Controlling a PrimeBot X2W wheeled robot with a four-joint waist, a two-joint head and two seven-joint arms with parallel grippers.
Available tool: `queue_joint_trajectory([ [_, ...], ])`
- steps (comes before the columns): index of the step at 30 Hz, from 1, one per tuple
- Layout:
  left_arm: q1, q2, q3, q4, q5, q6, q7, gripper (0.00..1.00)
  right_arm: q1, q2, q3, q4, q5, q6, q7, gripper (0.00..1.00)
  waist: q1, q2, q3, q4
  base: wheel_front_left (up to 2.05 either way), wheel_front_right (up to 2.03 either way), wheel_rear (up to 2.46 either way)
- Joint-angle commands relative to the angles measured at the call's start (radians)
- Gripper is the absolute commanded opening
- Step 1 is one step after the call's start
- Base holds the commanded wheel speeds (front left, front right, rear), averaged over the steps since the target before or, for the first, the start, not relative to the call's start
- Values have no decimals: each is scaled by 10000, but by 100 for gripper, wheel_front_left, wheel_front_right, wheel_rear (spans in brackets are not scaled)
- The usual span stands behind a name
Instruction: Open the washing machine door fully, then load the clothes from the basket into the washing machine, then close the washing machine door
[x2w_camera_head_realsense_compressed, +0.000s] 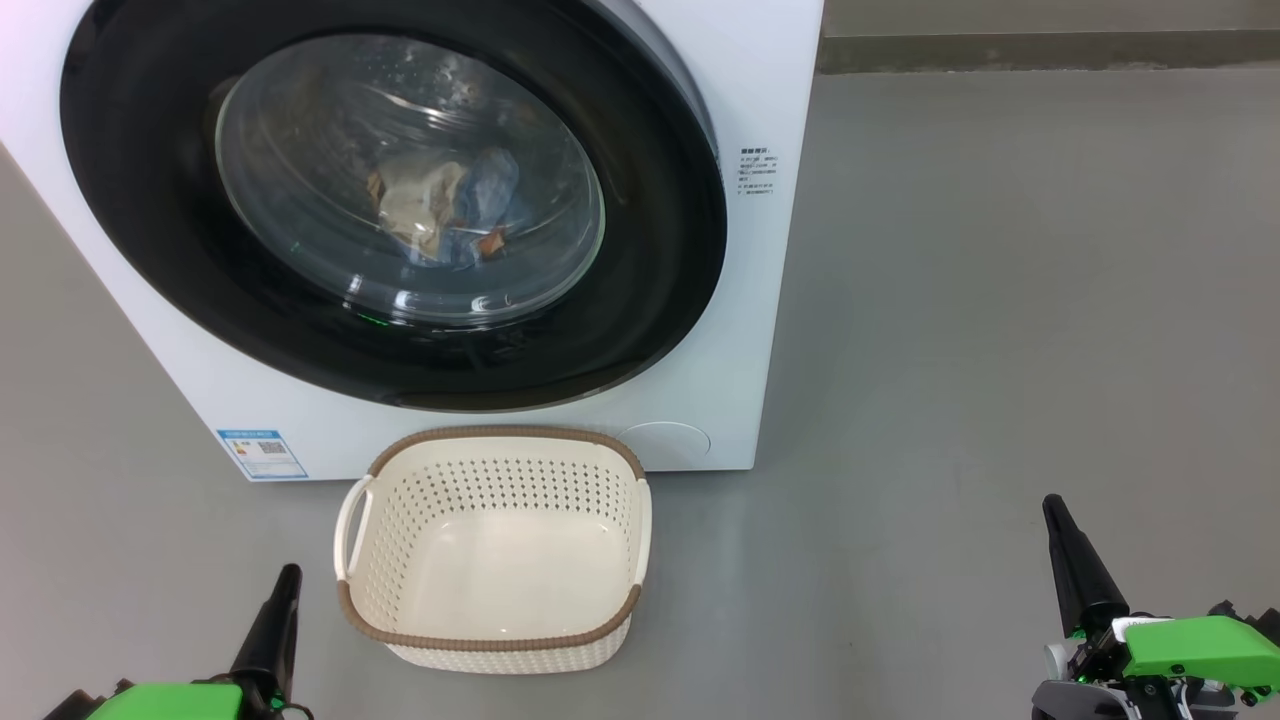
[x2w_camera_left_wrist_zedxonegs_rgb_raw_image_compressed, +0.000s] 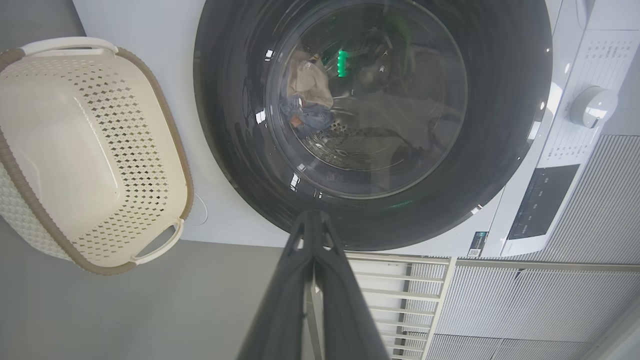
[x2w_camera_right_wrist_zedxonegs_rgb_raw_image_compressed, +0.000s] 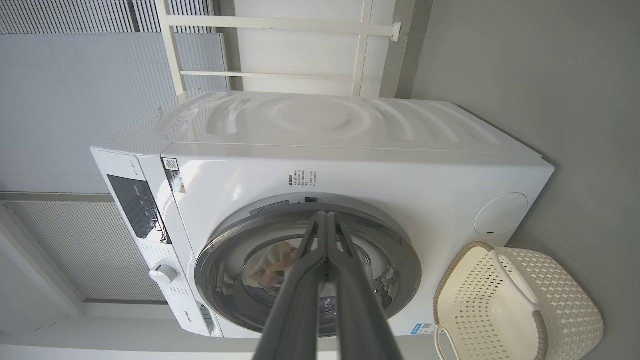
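Nearest to me, my left gripper (x2w_camera_head_realsense_compressed: 285, 585) sits low at my left. Its two dark fingers are pressed flat together on nothing and point forward toward the washer. My right gripper (x2w_camera_head_realsense_compressed: 1055, 515) is low at my right, well apart from everything over the grey floor (x2w_camera_head_realsense_compressed: 1000, 300). Its fingers are also closed tight and hold nothing. My two wrist views show the same thing: each pair of fingers meets in a single point.

Next comes the basket (x2w_camera_head_realsense_compressed: 500, 485). It stands upright on the floor with its mouth facing up, near my left gripper and not touching it. Its long axis runs left to right across my view, along the washer's front, with one handle at each end. Its far rim lies just in front of the machine's base, and I cannot tell whether the two touch.

Beyond it stands the washing machine (x2w_camera_head_realsense_compressed: 760, 300), its white front toward me and a small blue label (x2w_camera_head_realsense_compressed: 262, 453) at the lower left corner. The washing machine door (x2w_camera_head_realsense_compressed: 150, 200) is closed flat against that front, with the round glass facing me. Farthest in, behind the glass, the clothes (x2w_camera_head_realsense_compressed: 440, 215) lie in the drum as a bunched heap of cream and blue cloth.
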Motion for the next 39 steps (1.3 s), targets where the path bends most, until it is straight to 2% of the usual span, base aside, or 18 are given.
queue_joint_trajectory([
  [1,-414,129,357,-263,-79,-27,54,0,-140,-31,223,-303,197,16,80,0,0,0,0,0,0,0,0],
  [39,-415,122,368,-263,-70,-27,63,0,-140,-31,224,-303,199,16,79,0,0,0,0,0,0,0,0],
])
